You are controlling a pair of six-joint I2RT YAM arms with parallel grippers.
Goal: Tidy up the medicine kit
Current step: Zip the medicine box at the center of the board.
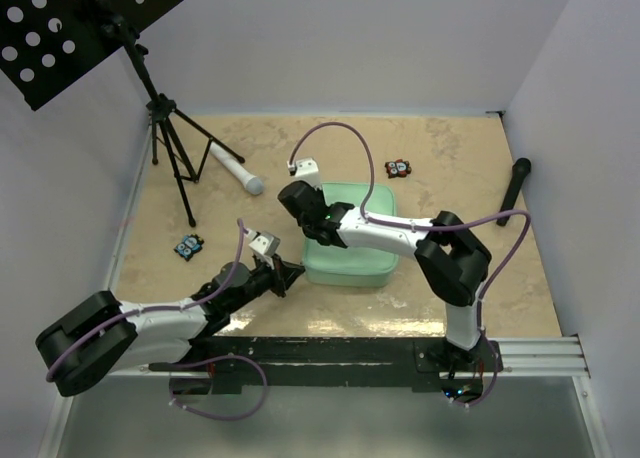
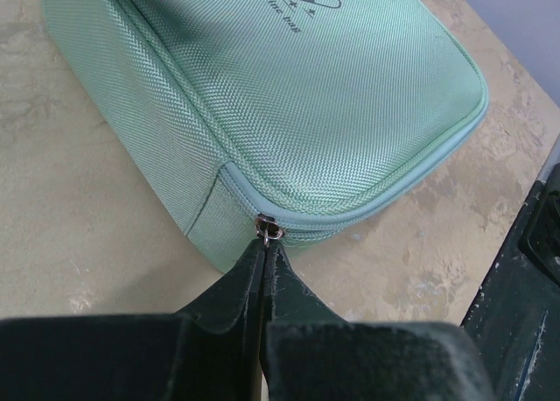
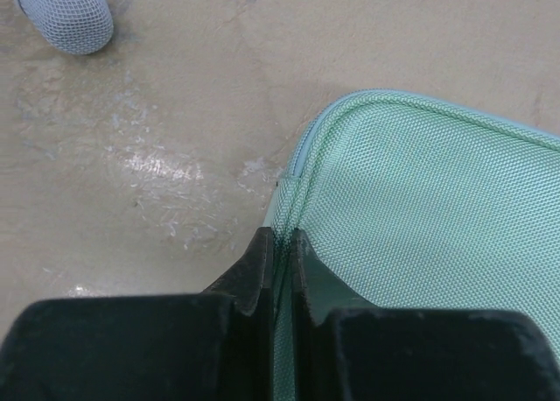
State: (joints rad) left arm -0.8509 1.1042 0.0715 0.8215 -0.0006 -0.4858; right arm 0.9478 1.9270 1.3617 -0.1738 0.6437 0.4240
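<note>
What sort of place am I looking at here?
Most likely a robotics lab test cell: a left arm and right arm bolted to a table boxed in by plain pale walls, with a tripod standing on it.

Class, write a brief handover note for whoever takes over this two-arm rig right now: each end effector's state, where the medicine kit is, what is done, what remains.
The medicine kit lies flat, lid up, on the table between the arms.
The left end effector is shut on the zip pull at the kit's near left corner.
The right end effector is shut on the medicine kit, pinching its edge seam at the far left corner.
Done: both grips set; the zip looks closed where visible.
Left: draw the zip open, then sort the contents, not visible yet.
</note>
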